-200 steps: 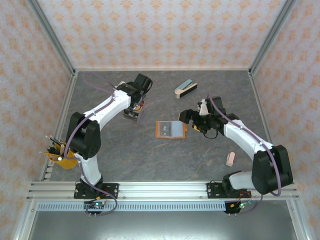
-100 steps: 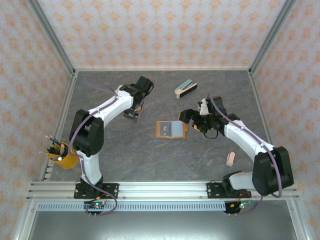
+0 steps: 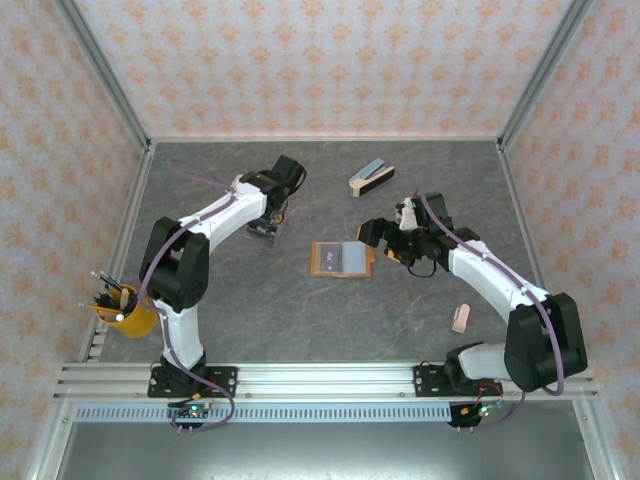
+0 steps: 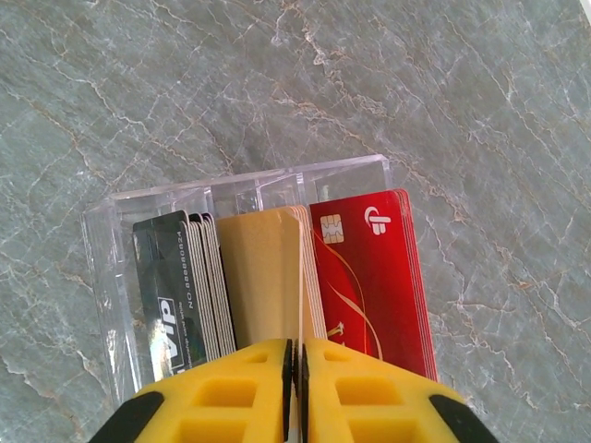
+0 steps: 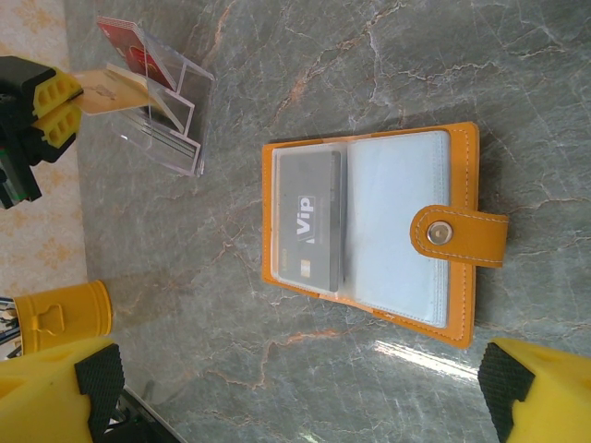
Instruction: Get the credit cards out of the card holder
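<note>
Top external: we see the card holder (image 3: 343, 258) lying open at mid-frame, just left of the right gripper (image 3: 381, 244).
Right wrist: holder flat on the table (image 5: 388, 83), a dark Vip card (image 5: 309, 217) in its left pocket, strap (image 5: 460, 235) at right.
Right gripper: jaws wide apart at the lower corners, touching nothing.
Left wrist: left gripper (image 4: 295, 392) at the bottom edge, fingers almost together, seemingly pinching a tan card (image 4: 263, 277).
Tray: clear tray (image 4: 249, 180) holds black cards (image 4: 175, 277) left, tan middle, red cards (image 4: 369, 268) right.
</note>
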You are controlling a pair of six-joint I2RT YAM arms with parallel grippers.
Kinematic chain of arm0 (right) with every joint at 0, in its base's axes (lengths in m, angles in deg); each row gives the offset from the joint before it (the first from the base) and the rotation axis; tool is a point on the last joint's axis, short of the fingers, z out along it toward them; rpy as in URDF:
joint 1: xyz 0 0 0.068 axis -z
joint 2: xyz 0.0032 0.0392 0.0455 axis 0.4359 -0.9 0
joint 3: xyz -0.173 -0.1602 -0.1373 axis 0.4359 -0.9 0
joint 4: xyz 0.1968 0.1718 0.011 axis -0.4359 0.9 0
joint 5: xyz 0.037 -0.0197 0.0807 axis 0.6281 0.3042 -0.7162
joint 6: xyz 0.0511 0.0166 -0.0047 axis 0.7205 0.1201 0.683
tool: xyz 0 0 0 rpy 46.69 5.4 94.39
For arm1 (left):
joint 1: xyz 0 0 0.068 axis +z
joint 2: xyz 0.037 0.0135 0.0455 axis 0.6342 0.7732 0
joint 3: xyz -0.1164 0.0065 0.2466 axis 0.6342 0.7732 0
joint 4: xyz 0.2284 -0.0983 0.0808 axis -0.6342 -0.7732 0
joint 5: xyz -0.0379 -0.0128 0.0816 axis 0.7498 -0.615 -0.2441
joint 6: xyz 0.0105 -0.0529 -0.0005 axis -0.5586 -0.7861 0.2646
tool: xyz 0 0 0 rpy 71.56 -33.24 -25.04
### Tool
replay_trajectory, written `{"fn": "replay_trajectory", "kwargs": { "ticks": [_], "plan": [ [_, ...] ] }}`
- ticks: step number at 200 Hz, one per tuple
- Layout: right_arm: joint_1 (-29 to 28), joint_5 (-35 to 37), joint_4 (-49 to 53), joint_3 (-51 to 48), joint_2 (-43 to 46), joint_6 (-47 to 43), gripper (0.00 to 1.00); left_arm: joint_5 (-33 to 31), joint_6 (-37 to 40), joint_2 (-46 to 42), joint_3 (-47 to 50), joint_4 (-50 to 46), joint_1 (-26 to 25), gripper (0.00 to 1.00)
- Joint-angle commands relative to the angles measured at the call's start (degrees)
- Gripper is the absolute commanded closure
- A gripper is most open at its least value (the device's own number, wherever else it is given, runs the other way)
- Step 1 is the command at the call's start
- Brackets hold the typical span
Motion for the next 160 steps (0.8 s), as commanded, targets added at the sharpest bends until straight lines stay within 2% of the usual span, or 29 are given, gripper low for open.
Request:
{"fn": "replay_trajectory", "kwargs": {
  "ticks": [1, 41, 62, 105, 126, 160],
  "plan": [
    [0.04, 0.62, 0.35, -0.44, 1.07, 0.12, 0.00, -1.10, -1.03, 0.48, 1.33, 0.73, 0.59, 0.81],
    [0.02, 0.67, 0.52, -0.24, 1.01, 0.13, 0.00, -0.28, 1.61, 0.09, 1.51, 2.69, 0.96, 0.80],
    [0.05, 1.03, 0.68, -0.16, 0.91, 0.05, 0.00, 1.96, 6.41, -2.08, 1.50, 5.40, 1.20, 0.78],
    [-1.19, 3.60, 2.51, 1.32, -0.88, -1.53, 0.07, 9.67, 20.79, -9.93, 4.85, 9.46, 1.12, 0.51],
    [-4.81, 7.57, 4.39, 4.00, -3.75, -2.84, 0.13, 14.42, 26.39, -14.67, 7.82, 9.26, 1.11, 0.40],
    [-12.18, 17.46, 8.71, 11.18, -11.40, -5.49, 0.19, 20.86, 32.67, -22.67, 16.19, 10.94, 1.11, 0.15]
  ]
}}
